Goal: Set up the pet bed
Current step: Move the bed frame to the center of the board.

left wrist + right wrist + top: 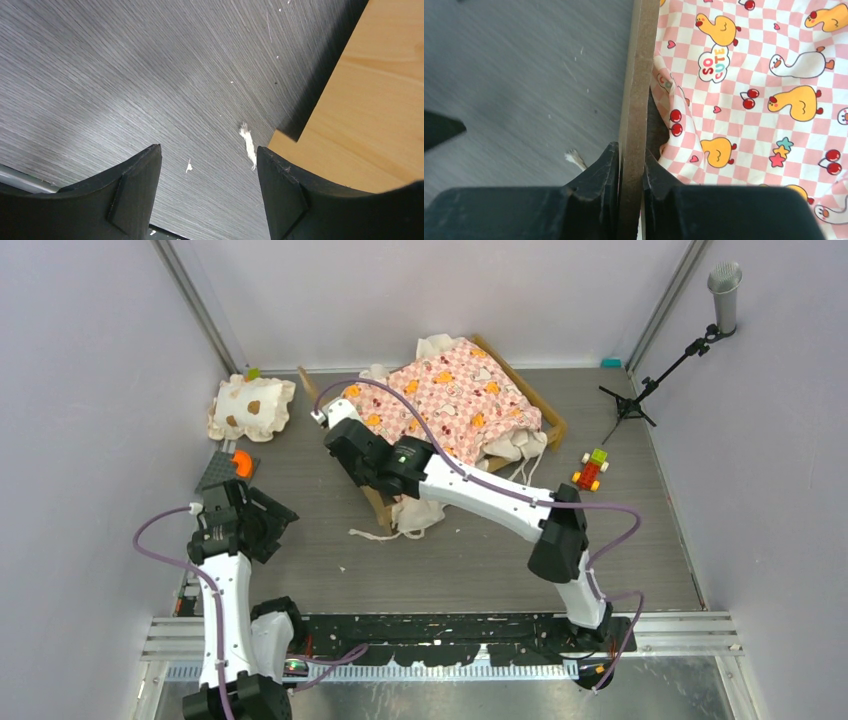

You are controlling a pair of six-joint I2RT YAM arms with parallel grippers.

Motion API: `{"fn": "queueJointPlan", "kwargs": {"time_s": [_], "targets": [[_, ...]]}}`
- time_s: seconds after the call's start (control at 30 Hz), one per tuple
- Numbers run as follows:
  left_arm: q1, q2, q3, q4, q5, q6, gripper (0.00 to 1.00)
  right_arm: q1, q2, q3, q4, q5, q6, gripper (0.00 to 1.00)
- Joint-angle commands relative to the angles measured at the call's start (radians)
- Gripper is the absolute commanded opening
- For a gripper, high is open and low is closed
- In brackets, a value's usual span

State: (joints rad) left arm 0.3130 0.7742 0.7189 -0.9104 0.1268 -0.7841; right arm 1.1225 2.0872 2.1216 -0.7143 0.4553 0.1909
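The right gripper point(630, 162) is pinched on the thin wooden side board point(636, 75) of the bed point(455, 405), one finger on the outer face and one on the inner. The left gripper point(207, 172) hangs open over the table point(470, 560) near its left edge, holding nothing, with a light-wood panel point(365, 100) just to its right.

The bed sits at the back middle of the table, turned at an angle. Its pink checkered mattress point(764, 90) lies rumpled on the frame, and cream ruffles spill over the near end onto the table. A cream pillow point(252, 408) with brown spots lies at the back left, well apart from the bed. A microphone stand point(660, 375) stands at the back right. A grey plate point(222, 472) with an orange piece lies near the left arm, and a few toy blocks point(591, 470) lie right of the bed. A white fleck point(247, 142) lies between the left fingers.
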Motion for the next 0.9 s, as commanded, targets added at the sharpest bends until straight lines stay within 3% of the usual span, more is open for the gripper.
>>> {"fn": "queueJointPlan", "kwargs": {"time_s": [0.0, 0.2, 0.47, 0.53, 0.67, 0.73, 0.8, 0.87], "targets": [[0.007, -0.038, 0.008, -0.008, -0.013, 0.009, 0.71, 0.052, -0.18, -0.147, -0.052, -0.199, -0.324, 0.01], [0.007, -0.098, 0.023, -0.008, -0.023, 0.002, 0.71, 0.104, -0.466, -0.475, -0.016, -0.312, -0.448, 0.01], [0.008, -0.2, 0.122, -0.085, -0.161, 0.006, 0.71, 0.109, -0.845, -0.824, -0.046, -0.478, -0.707, 0.01], [0.008, -0.198, 0.121, -0.08, -0.184, 0.017, 0.71, 0.107, -0.926, -0.869, -0.007, -0.459, -0.714, 0.14], [0.006, -0.152, 0.121, -0.053, -0.187, 0.039, 0.71, 0.106, -1.044, -0.918, 0.145, -0.329, -0.629, 0.53], [0.007, -0.15, 0.11, -0.03, -0.178, 0.044, 0.71, 0.105, -1.09, -0.94, 0.223, -0.264, -0.574, 0.59], [0.006, -0.139, 0.099, 0.014, -0.157, 0.058, 0.71, 0.106, -1.114, -0.924, 0.253, -0.234, -0.474, 0.72], [0.005, -0.112, 0.118, 0.016, -0.133, 0.072, 0.71, 0.106, -1.103, -0.866, 0.239, -0.141, -0.313, 0.76]]}}
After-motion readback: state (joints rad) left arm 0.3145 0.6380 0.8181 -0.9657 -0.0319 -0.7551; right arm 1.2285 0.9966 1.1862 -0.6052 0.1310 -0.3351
